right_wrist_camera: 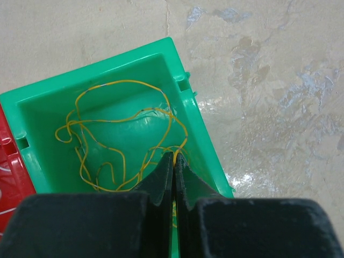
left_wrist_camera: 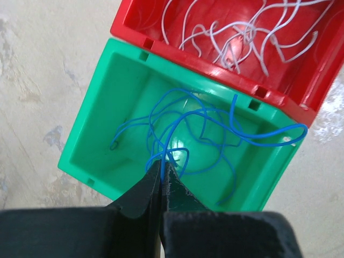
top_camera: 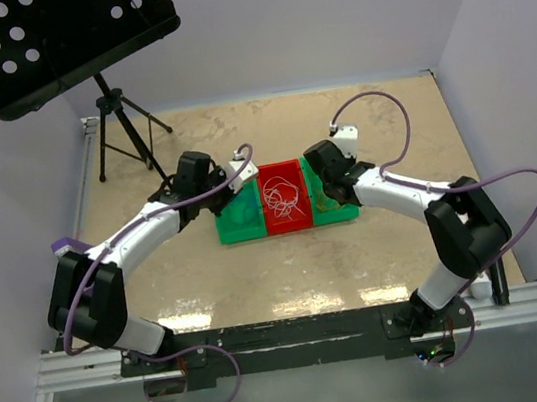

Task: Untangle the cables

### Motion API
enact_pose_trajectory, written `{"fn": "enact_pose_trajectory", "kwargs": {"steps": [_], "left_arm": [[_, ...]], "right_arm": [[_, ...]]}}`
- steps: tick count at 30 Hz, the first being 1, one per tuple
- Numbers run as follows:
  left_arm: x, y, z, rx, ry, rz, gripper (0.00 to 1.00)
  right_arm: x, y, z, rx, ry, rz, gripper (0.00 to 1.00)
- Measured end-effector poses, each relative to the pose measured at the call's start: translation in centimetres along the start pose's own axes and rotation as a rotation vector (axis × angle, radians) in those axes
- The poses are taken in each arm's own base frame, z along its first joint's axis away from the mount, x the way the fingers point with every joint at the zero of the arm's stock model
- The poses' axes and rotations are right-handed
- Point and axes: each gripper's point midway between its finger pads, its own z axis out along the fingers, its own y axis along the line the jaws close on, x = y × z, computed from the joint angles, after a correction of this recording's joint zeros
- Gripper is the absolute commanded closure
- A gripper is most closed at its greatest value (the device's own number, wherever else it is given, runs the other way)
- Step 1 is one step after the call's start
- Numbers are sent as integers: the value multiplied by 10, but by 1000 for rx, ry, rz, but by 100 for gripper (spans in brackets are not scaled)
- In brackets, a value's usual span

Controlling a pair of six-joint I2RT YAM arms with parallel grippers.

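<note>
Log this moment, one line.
left end effector: shut on blue cable, over left green bin | right end effector: shut on yellow cable, over right green bin | white cable: in red bin

Blue cable [left_wrist_camera: 232, 107], yellow cable [right_wrist_camera: 123, 82], white cable [left_wrist_camera: 226, 40]; red bin [left_wrist_camera: 204, 69].

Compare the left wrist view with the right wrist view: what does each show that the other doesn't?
Left wrist only: the left end effector, shut on the blue cable, which lies curled in the left green bin; next to it, white cables piled in the red bin. Right wrist only: the right end effector, shut on the yellow cable, which loops inside the right green bin. Shared: the mottled tabletop and the red bin, though the right wrist catches only a sliver of it at its left edge.
</note>
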Motion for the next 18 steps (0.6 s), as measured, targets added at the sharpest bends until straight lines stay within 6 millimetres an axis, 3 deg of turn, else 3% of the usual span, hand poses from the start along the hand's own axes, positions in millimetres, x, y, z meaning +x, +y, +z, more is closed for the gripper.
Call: {"fn": "enact_pose_trajectory", "kwargs": {"steps": [5,9,15,18], "left_arm": [[16,4,8,-24,60,-9,100],[27,7,14,-39,102,-16,98],[33,11,20,-50,135,-24,72],[29,12,19,-52,129,-26,55]], "right_arm": [[-5,1,-3,-11,-10,-1,71],[-31,7,-21,-78,-59,38,55],[-86,18,-58,-210,-174,128,50],[-101,20,-71,-254,-206,149,49]]}}
